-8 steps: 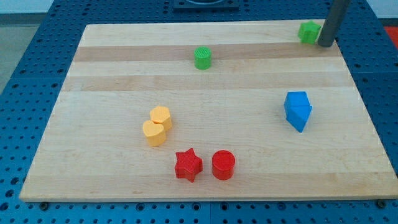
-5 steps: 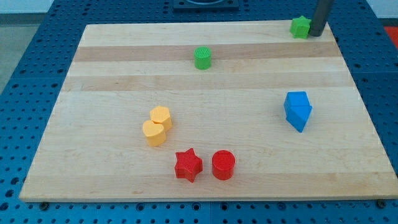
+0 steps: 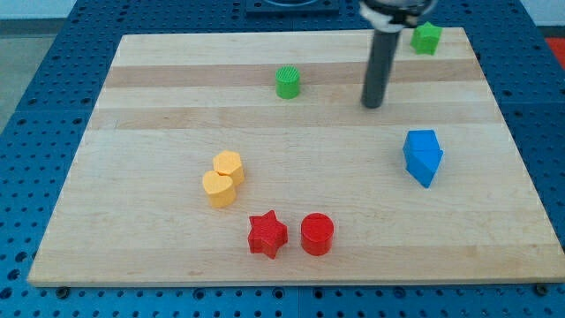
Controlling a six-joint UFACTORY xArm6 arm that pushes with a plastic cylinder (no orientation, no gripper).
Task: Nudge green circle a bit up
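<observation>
The green circle [image 3: 288, 82] is a small round block in the upper middle of the wooden board [image 3: 141, 132]. My tip [image 3: 372, 104] is on the board to the circle's right and slightly lower, well apart from it. A second green block [image 3: 426, 38], shape unclear, sits near the board's top right corner, above and right of the rod.
Two joined blue blocks [image 3: 423, 156] lie at the right, below my tip. Two yellow blocks [image 3: 222, 178] touch each other left of centre. A red star [image 3: 267, 235] and a red circle [image 3: 317, 234] sit near the bottom edge.
My tip has left the top right corner and moved down and left toward the board's middle. The green corner block shifted slightly up and left earlier; the green circle has not moved.
</observation>
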